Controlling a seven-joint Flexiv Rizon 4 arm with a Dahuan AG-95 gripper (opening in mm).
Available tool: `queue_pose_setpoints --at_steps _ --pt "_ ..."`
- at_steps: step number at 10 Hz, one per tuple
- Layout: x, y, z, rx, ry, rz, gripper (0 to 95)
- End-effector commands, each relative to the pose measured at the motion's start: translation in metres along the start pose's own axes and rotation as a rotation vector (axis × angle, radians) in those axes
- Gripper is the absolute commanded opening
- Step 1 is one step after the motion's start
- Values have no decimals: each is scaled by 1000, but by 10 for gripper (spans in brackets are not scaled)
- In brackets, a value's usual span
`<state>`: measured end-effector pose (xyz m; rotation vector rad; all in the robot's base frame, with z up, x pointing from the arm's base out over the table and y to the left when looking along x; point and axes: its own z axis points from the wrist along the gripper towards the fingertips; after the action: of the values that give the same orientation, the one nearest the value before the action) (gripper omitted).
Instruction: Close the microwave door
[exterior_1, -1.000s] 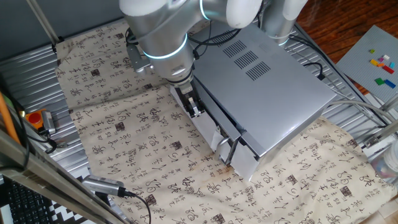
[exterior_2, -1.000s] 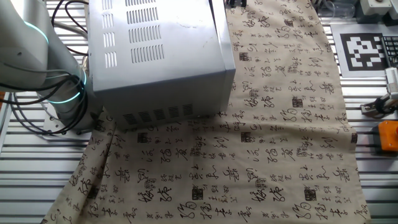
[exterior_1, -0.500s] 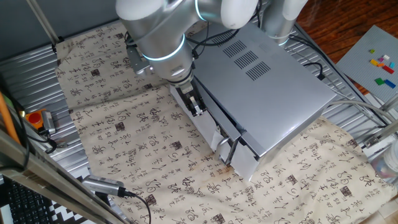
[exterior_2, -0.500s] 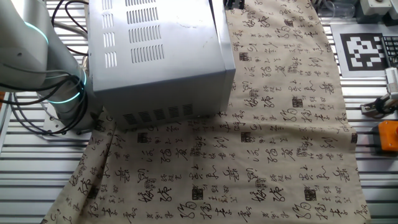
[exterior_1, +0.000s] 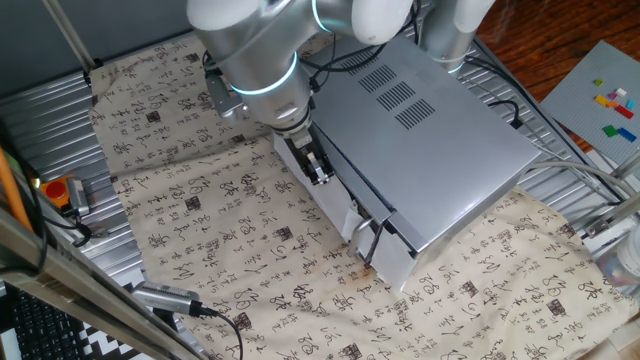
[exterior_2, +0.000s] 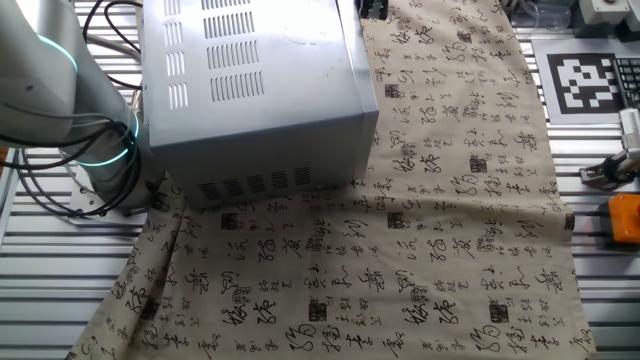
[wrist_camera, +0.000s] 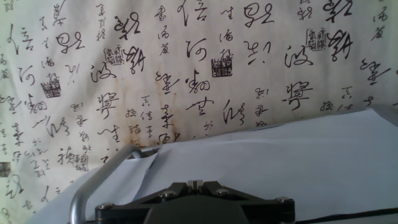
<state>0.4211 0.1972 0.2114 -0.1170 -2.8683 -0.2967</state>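
Note:
The microwave (exterior_1: 440, 140) is a large silver-grey box with vent slots on top; it also shows from behind in the other fixed view (exterior_2: 260, 90). The microwave door (exterior_1: 345, 212) lies almost flat against the front, with a narrow dark gap and its dark handle bracket (exterior_1: 370, 238) at the free end. My gripper (exterior_1: 318, 168) is shut with nothing in it and rests against the door's outer face near the hinge end. In the hand view the gripper (wrist_camera: 194, 184) sits over the pale door panel (wrist_camera: 280, 162), with the handle (wrist_camera: 93, 186) at lower left.
A calligraphy-print cloth (exterior_1: 210, 230) covers the table. An orange-red object (exterior_1: 58, 190) sits at the left edge and a cabled tool (exterior_1: 170, 298) lies at the front left. Coloured bricks (exterior_1: 612, 105) are at the far right. My arm's base (exterior_2: 60, 90) stands beside the microwave.
My gripper has shifted slightly toward the microwave and the door has swung a little closer to the front. The gap looks narrower.

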Motion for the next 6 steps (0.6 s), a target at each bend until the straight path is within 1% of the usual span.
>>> queue_pose_setpoints --at_steps 1,3,5,6 --pt "2 -1 1 2 5 -2 0" --pt "2 -1 1 2 6 -6 0" --pt "-1 2 -2 -1 -23 -3 0" --pt "-6 7 -6 3 -31 -1 0"
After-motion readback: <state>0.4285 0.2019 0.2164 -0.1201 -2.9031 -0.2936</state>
